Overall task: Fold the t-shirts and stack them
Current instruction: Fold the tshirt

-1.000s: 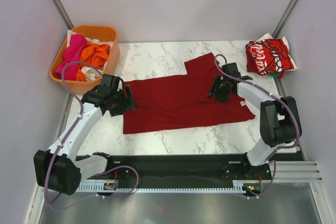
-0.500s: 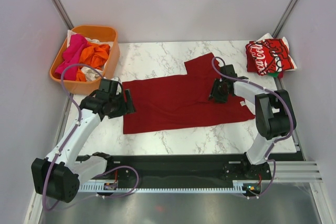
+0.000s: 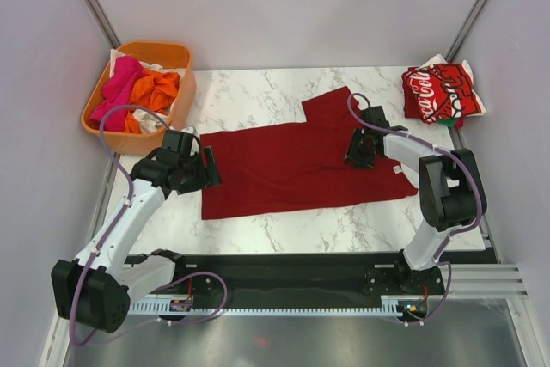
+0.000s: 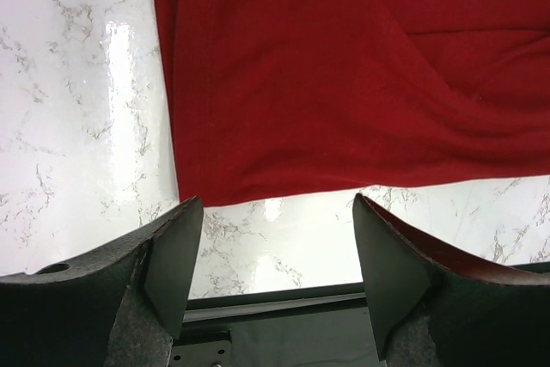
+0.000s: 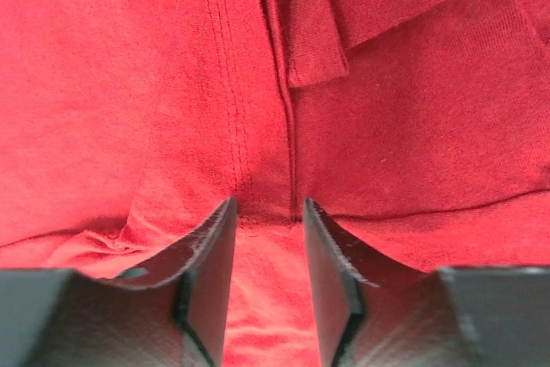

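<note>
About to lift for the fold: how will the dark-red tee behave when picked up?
Likely floppy: the dark-red t-shirt lies flat with soft creases, and cloth puckers at the right gripper, so unheld parts should drape. Probably light, being thin knit. It may slide easily: the marble table looks glossy.

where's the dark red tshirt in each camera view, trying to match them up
top external: the dark-red t-shirt lies spread out mid marble table.
left wrist: it fills the upper part, its edge just beyond the open jaws.
right wrist: it fills the whole picture, a seam running down between the jaws.
shared landmark: the marble table, also at left in the left wrist view; the right wrist view shows only cloth.
</note>
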Robot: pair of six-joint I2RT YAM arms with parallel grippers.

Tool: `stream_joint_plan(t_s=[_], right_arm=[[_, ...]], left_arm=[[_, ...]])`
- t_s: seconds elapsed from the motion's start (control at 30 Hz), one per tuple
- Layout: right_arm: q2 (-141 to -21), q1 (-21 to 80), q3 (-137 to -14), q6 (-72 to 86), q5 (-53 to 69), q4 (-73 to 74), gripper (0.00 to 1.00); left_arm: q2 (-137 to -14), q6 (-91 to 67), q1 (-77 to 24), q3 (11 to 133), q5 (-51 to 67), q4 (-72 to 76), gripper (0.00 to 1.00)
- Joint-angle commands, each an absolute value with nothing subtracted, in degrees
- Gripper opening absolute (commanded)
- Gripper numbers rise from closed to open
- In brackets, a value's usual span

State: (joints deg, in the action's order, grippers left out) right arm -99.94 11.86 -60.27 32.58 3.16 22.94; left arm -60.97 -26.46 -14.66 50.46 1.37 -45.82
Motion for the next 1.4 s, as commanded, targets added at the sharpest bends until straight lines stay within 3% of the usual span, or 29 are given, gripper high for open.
stream_joint_plan(t_s=[0.0, 0.4, 0.9, 0.97, 1.03, 1.07, 1.1, 1.2, 1.37], right_arm=[[-100.19, 11.87, -59.50, 32.08, 2.90, 20.75, 0.43], [-100.64, 11.95, -61.35, 32.25, 4.22, 20.30, 0.05], [-107.75, 12.83, -81.82, 32.34, 4.13, 25.84, 0.04], [-110.12, 13.27, -84.62, 32.26, 4.66, 26.19, 0.07], [-112.22, 13.27, -86.56, 32.26, 4.75, 26.63, 0.21], [-112.85, 13.27, -87.18, 32.17, 4.83, 26.72, 0.30], [-113.46, 13.36, -87.62, 31.82, 4.92, 26.98, 0.48], [-115.13, 13.27, -89.47, 29.89, 6.15, 27.24, 0.73], [-114.70, 13.36, -93.34, 26.72, 6.16, 28.74, 0.84]], left_arm=[[-59.59, -24.26, -14.68, 50.19, 0.18, -44.03, 0.78], [-59.68, -24.35, -14.76, 50.01, 0.17, -43.95, 0.77], [-59.50, -24.52, -14.76, 49.83, -1.58, -43.95, 0.77], [-59.85, -24.52, -14.76, 49.83, -1.67, -43.95, 0.77], [-60.20, -24.52, -14.68, 49.83, -1.67, -43.95, 0.77], [-60.21, -24.52, -14.76, 49.83, -1.67, -44.03, 0.77], [-60.29, -24.52, -14.68, 49.83, -1.67, -43.95, 0.77], [-60.56, -24.43, -14.77, 49.92, -1.67, -44.03, 0.78], [-64.32, -24.17, -14.68, 52.29, -2.02, -43.33, 0.82]])
